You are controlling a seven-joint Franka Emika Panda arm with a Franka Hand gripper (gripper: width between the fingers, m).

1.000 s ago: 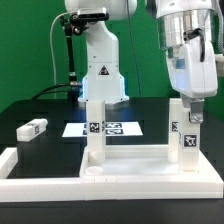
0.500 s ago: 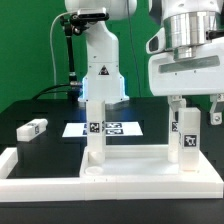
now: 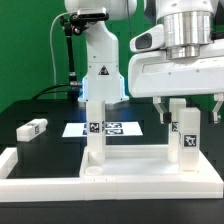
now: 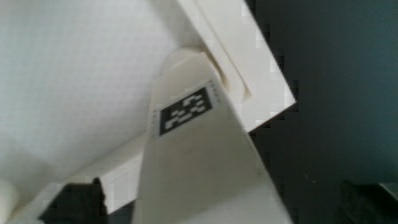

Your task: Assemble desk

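Note:
The desk's white top panel point(image 3: 135, 160) lies flat at the front. Three white legs stand upright on it: one on the exterior view's left point(image 3: 94, 135) and two on the right point(image 3: 187, 140), one behind the other, each with a tag. A fourth leg point(image 3: 32, 128) lies loose on the black table at the left. My gripper point(image 3: 190, 110) hangs over the front right leg, open, with one finger point(image 3: 163, 108) on each side of the leg's top and apart from it. In the wrist view the tagged leg point(image 4: 187, 115) runs between my dark fingertips point(image 4: 71, 203), above the panel point(image 4: 71, 80).
The marker board point(image 3: 105, 128) lies behind the legs, before the robot's base point(image 3: 100, 75). Low white border bars point(image 3: 40, 182) run along the front and the left of the panel.
The hand has turned about the front right leg's top and now faces broadside. Its fingers, close to the leg before, now stand wide apart. The leg has stayed upright.

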